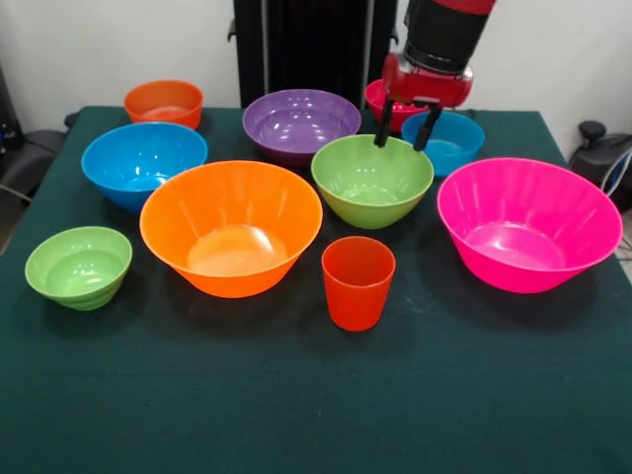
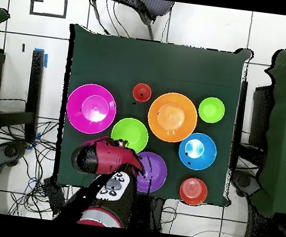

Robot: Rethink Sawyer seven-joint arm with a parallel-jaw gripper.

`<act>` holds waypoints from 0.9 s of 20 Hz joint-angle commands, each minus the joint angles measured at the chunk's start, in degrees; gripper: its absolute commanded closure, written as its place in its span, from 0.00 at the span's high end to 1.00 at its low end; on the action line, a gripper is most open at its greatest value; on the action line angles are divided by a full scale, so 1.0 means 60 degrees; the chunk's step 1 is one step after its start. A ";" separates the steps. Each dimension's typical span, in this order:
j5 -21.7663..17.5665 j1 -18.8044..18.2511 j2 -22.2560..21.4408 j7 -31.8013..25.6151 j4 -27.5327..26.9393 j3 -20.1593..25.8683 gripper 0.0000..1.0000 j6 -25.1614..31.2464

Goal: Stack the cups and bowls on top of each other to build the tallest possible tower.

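The red and black gripper (image 1: 405, 126) hangs with its fingers spread and empty above the far rim of the medium green glossy plastic bowl (image 1: 372, 181). The small blue bowl (image 1: 449, 141) sits just behind it. The orange-red translucent tapered tumbler (image 1: 357, 281) stands upright between the large orange bowl (image 1: 231, 226) and the large pink bowl (image 1: 528, 221). No bowls are stacked on the dark green tablecloth (image 1: 296, 395).

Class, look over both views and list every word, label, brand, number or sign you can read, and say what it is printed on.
None can be read.
The bowls, the cup and the green table cloth are plain, with no print showing.
The red arm above the tool shows no legible marking in the front view; in the overhead view its top has small pale marks, too small to read.
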 commanded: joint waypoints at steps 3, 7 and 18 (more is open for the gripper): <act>0.0840 0.1072 0.1577 0.2374 -0.1643 -0.0462 1.00 -0.0038; 0.0887 0.1125 0.1717 0.2538 -0.1854 -0.0434 1.00 0.0085; 0.0212 0.0209 0.1266 0.1993 -0.2443 0.0472 1.00 0.0006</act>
